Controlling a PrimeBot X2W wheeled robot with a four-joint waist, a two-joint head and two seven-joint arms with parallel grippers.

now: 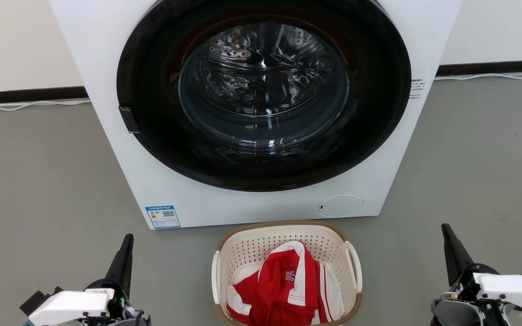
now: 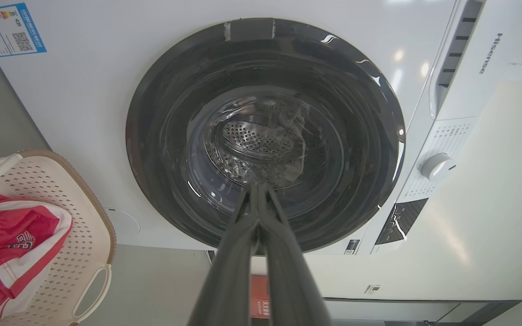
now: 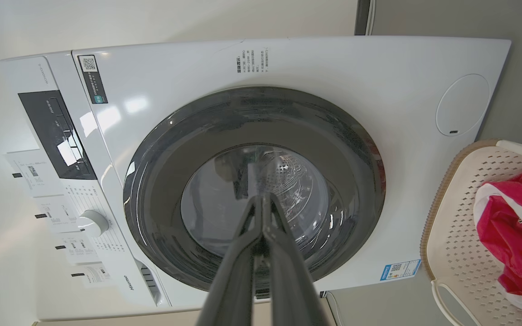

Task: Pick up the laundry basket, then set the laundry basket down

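Observation:
The cream perforated laundry basket (image 1: pixel 261 244) with its brown rim stands on the grey floor just in front of the washer, holding a red and white garment (image 1: pixel 283 285). White loop handles sit on its left and right sides. My left gripper (image 1: pixel 127 242) is shut and empty at the lower left, well clear of the basket. My right gripper (image 1: pixel 446 231) is shut and empty at the lower right, also apart from it. The left wrist view has the basket (image 2: pixel 75 217) at its left edge beyond the closed left gripper (image 2: pixel 257 190). In the right wrist view the basket (image 3: pixel 451 217) lies at the right edge, past the closed right gripper (image 3: pixel 263 201).
A white front-loading washer (image 1: pixel 170 181) with a closed dark round door (image 1: pixel 263 95) rises directly behind the basket. Open grey floor (image 1: pixel 39 181) spreads on both sides. A dark skirting strip and a white cable (image 1: pixel 25 105) run along the back wall.

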